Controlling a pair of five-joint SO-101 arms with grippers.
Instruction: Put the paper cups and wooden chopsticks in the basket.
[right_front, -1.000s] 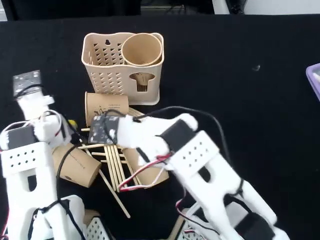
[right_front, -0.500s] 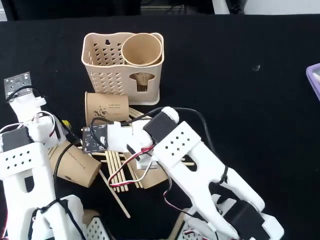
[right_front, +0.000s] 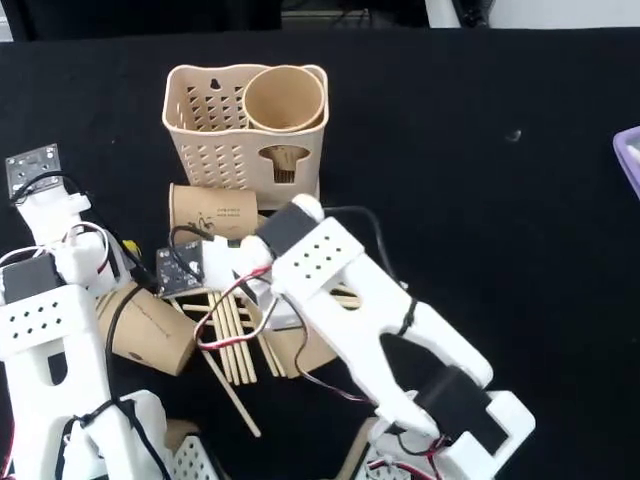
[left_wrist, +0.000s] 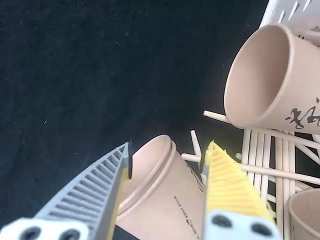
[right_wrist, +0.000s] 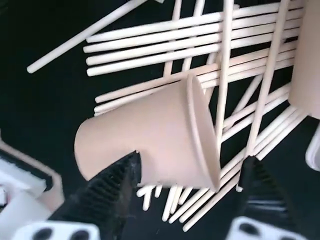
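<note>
The beige slotted basket (right_front: 230, 150) stands at the back with one paper cup (right_front: 284, 98) upright inside. A second cup (right_front: 212, 212) lies on its side in front of it. My left gripper (left_wrist: 167, 147) is partly closed, its grey and yellow fingers on either side of a third cup (right_front: 150, 325) (left_wrist: 160, 195) lying at the left. Wooden chopsticks (right_front: 235, 340) (right_wrist: 200, 35) are scattered in the middle. My right gripper (right_wrist: 190, 175) is open above a cup (right_wrist: 150, 140) that lies on the chopsticks. The right arm (right_front: 330, 290) hides much of the pile in the high view.
A purple object (right_front: 630, 155) pokes in at the right edge. The black table stretches bare to the right of the basket. Both arm bases (right_front: 60, 420) crowd the near edge.
The right arm has come down a little over the chopstick pile. The left arm shifted slightly left early on, then held still.
</note>
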